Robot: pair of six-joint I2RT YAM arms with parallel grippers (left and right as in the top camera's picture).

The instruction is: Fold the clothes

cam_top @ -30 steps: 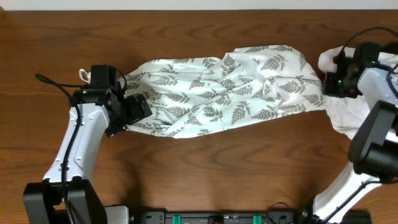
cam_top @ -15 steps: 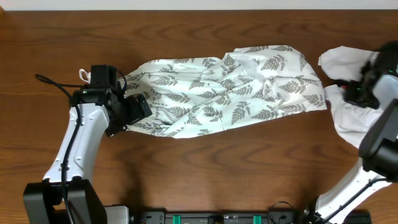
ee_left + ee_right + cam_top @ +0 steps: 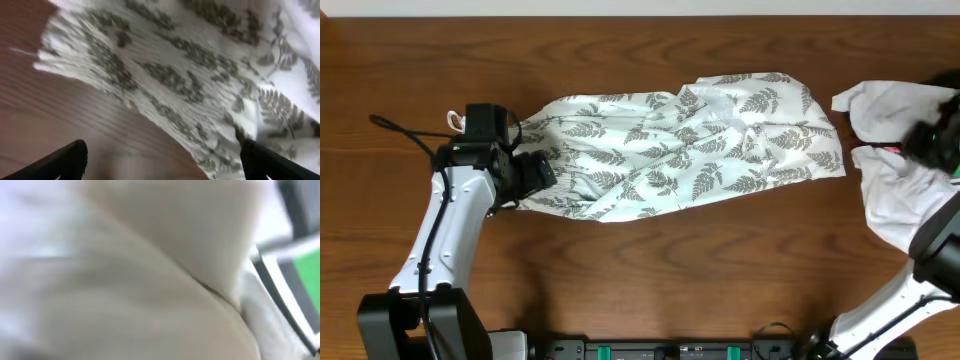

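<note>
L gripper (image 3: 162,150): jaws spread wide, holding nothing. Its two dark fingers (image 3: 65,161) sit at the bottom corners of the wrist view, w/ bare wood and the hem of the fern-print garment (image 3: 680,145) between them. Can't tell if the tips touch the cloth.

R gripper (image 3: 932,140): at the far R edge of the overhead view, over a white garment (image 3: 895,190). Can't tell how its jaws stand. Its wrist cam is a blur of pale cloth right up against the lens, w/ a bit of green at the R edge.

Overhead only: the fern-print piece lies stretched across mid-table, crumpled and not yet folded. Its narrow L end is at the L gripper and its wide R end is near the white garment; can't tell if the two touch. The L wrist cam adds what overhead can't: gathered, ribbed-looking fabric along the hem and the leaf print close up.

Surface: dark wood-grain table (image 3: 700,270). A pale strip (image 3: 620,7) runs along the far edge, and a black base rail (image 3: 680,350) w/ green bits along the near edge.
</note>
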